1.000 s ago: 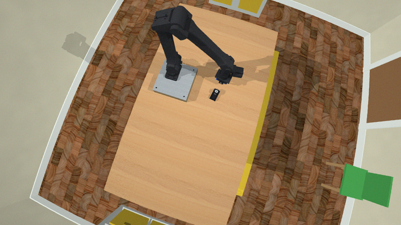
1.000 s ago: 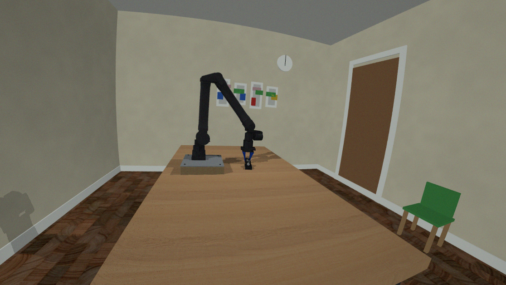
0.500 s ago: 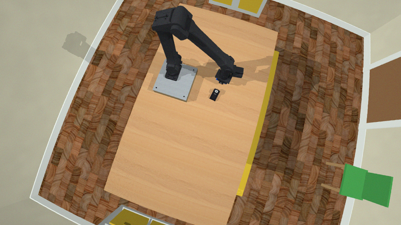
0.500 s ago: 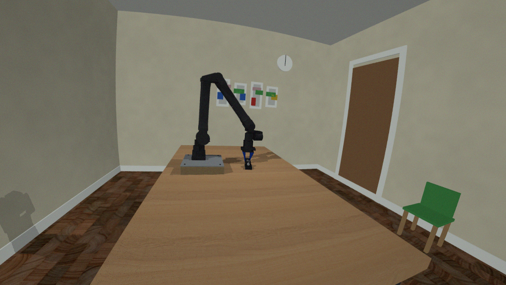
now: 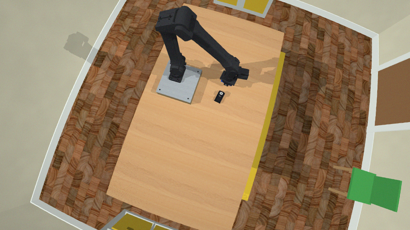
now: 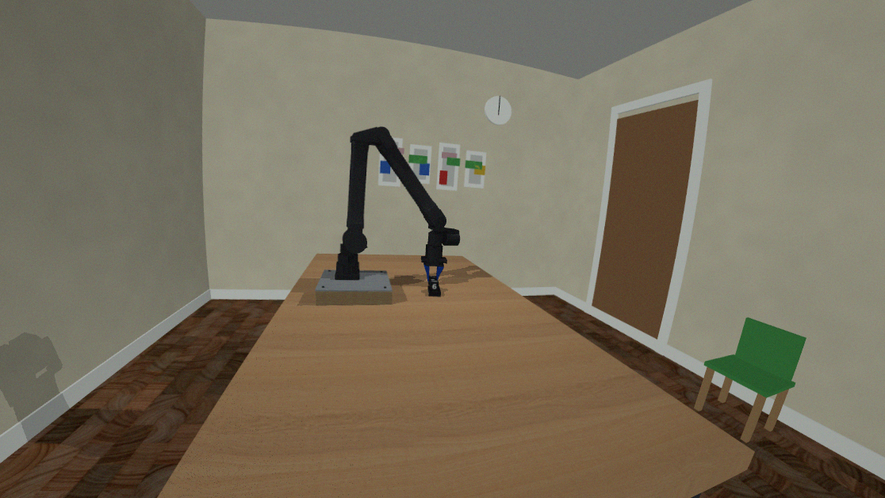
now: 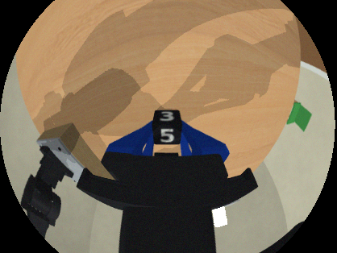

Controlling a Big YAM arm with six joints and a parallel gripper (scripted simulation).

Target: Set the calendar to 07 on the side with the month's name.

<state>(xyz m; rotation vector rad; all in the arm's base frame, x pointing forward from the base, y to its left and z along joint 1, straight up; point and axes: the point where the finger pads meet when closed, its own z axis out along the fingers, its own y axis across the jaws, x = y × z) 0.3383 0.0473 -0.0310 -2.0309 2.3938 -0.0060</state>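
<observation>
- The gripper (image 5: 227, 82) (image 6: 434, 278) (image 7: 167, 124) pointed down over the worktop (image 5: 183, 145) (image 6: 433, 371) (image 7: 181, 60), between its two long edges and nearer the short edge by the grey-and-yellow cabinet (image 5: 241, 0).
- Its blue fingers were clenched on a black cube (image 7: 167, 126), one on either side; the wrist view showed a white 3 and a white 5 on it.
- The same cube (image 5: 221, 93) (image 6: 434, 286) had a white 6 facing the exterior view. The dark piece beneath it looked like the tray (image 5: 217, 100) (image 6: 434, 293), though its outline was too small to tell surely.
- That piece lay on the worktop, slightly nearer the door-side long edge.
- The base plate (image 5: 186, 96) (image 6: 377, 285) (image 7: 73, 165) stood by the opposite long edge.
- The green chair (image 5: 361, 185) (image 6: 767, 350) (image 7: 299, 117) stood well apart, beyond the door-side edge.
</observation>
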